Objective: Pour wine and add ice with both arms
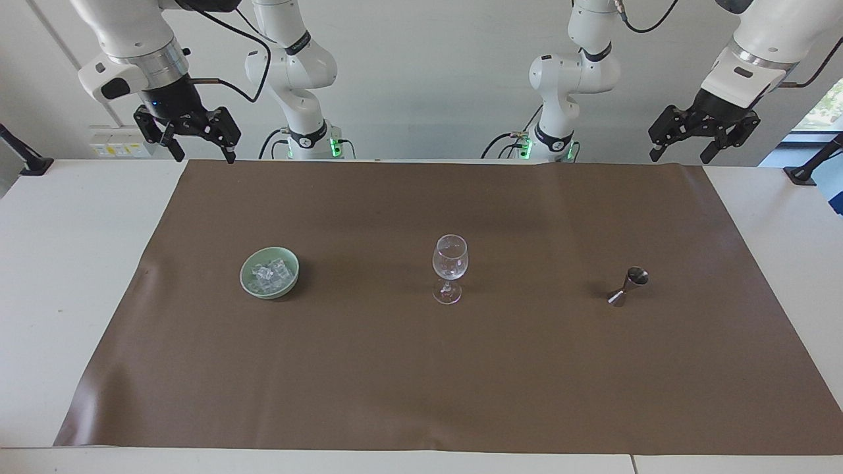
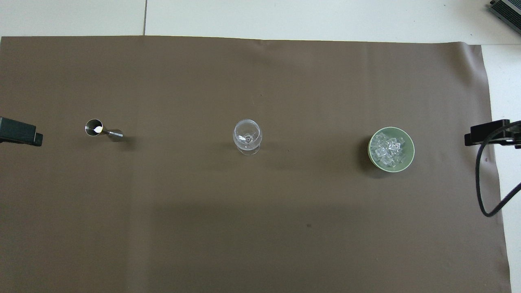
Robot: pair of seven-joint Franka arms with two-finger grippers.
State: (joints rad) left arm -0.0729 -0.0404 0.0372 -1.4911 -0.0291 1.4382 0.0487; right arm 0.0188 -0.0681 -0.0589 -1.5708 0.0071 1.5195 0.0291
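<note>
Both your left tool point(image 1: 705, 141) and right tool point(image 1: 188, 135) hang wide and empty; a careless reach could topple the wine glass point(image 1: 450, 266).

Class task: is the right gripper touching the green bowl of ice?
Apart. The facing view shows the right gripper raised at the mat's robot edge, with bare mat between it and the green bowl holding the ice.

A plain brown mat point(image 1: 421, 368) covers the white table point(image 1: 59, 276). The pale green bowl point(image 1: 269, 272) holds clear, glassy ice point(image 1: 270, 275). The wine glass point(image 1: 450, 267) is colourless and see-through. The jigger point(image 1: 629, 286) is silvery metal. The arms point(image 1: 299, 59) are white, with black grippers.
</note>
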